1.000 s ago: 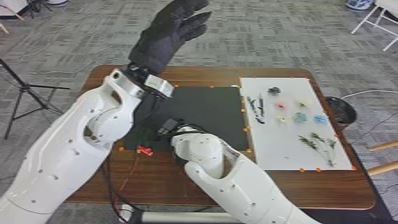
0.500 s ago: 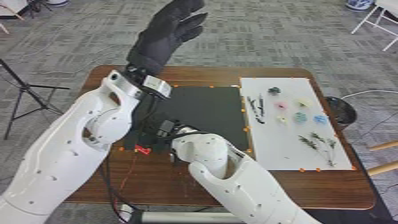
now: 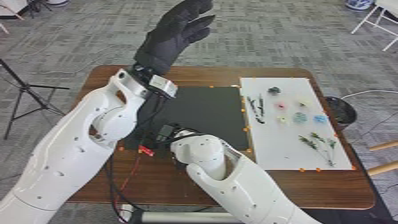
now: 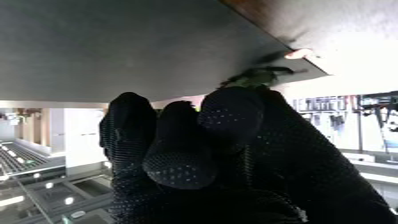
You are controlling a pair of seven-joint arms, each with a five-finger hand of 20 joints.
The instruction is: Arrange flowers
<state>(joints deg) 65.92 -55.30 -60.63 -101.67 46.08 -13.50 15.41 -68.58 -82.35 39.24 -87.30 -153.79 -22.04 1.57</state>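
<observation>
I'm pinching the green sprig (image 4: 252, 78) in my right hand (image 4: 180, 167), by the black mat's (image 4: 115, 45) corner; feather-light, I'd guess, soft, easily bruised, so stem's the place to grip.

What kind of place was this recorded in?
Probably an indoor robotics lab or test room: a black tripod stands on grey patterned carpet beside the brown table that the two arms work over, and the right wrist view catches a bright strip light.
</observation>
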